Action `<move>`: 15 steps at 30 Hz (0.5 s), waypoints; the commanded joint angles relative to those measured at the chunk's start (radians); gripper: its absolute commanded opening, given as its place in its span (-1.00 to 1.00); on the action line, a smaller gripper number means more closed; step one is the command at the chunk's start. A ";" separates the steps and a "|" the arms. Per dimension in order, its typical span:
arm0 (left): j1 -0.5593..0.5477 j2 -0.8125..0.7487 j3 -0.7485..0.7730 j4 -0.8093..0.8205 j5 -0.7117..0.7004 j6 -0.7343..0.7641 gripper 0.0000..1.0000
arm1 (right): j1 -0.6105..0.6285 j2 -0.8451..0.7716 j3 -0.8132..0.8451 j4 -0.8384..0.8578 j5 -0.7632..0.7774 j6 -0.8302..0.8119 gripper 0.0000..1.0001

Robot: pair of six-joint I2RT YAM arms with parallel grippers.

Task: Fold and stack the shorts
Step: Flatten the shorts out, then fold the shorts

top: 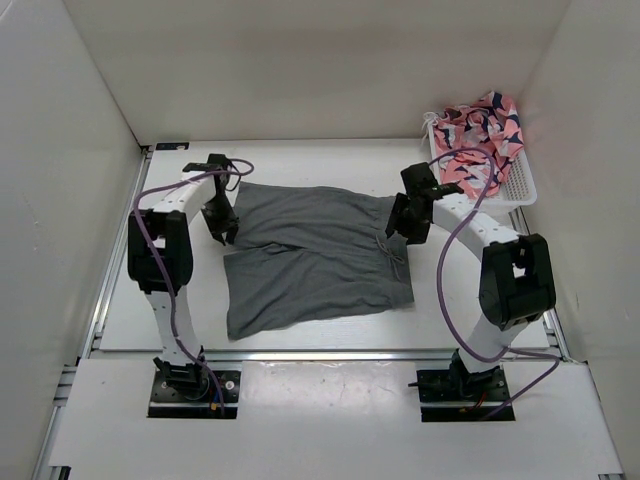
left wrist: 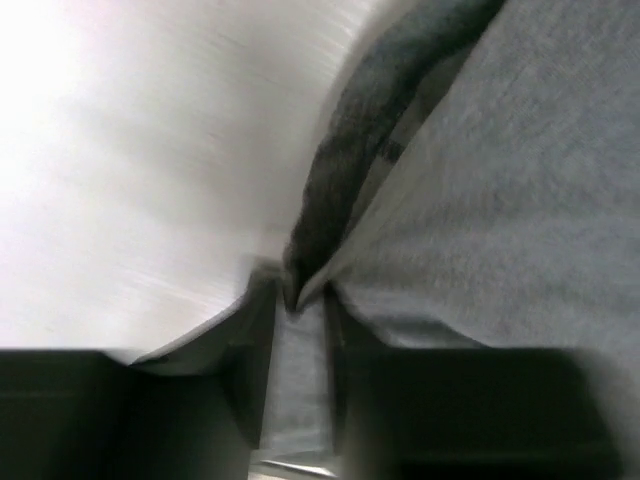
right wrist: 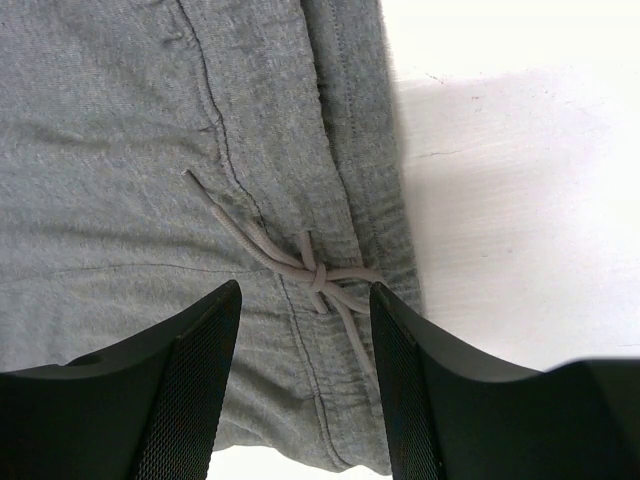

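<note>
Top cam sits high over the near edge, looking down across the whole table (top: 330, 165). Wrist cams are way closer. The left one's right up against the shorts (left wrist: 500, 200) edge, pretty blurry, and the right one looks down on the drawstring (right wrist: 318, 272). All three catch the shorts.

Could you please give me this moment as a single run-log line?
shorts: spread flat, unfolded | left gripper: opening at leg hem | right gripper: open above drawstring
</note>
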 commanded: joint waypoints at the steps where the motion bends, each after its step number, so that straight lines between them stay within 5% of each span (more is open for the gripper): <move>1: 0.003 -0.089 -0.010 0.009 -0.005 -0.009 -0.18 | -0.006 -0.057 -0.020 -0.003 0.002 -0.012 0.19; 3: 0.016 -0.123 -0.010 -0.013 -0.005 -0.009 0.18 | -0.006 -0.086 -0.020 -0.012 0.001 -0.012 0.22; 5: 0.025 -0.187 -0.021 -0.013 -0.017 0.000 0.53 | -0.006 -0.127 -0.051 -0.012 0.001 -0.012 0.44; 10: 0.014 -0.354 -0.172 -0.033 0.001 -0.068 0.50 | -0.025 -0.265 -0.169 -0.012 -0.009 0.014 0.74; 15: -0.085 -0.590 -0.431 -0.085 0.113 -0.188 0.39 | -0.044 -0.492 -0.391 -0.012 -0.077 0.095 0.68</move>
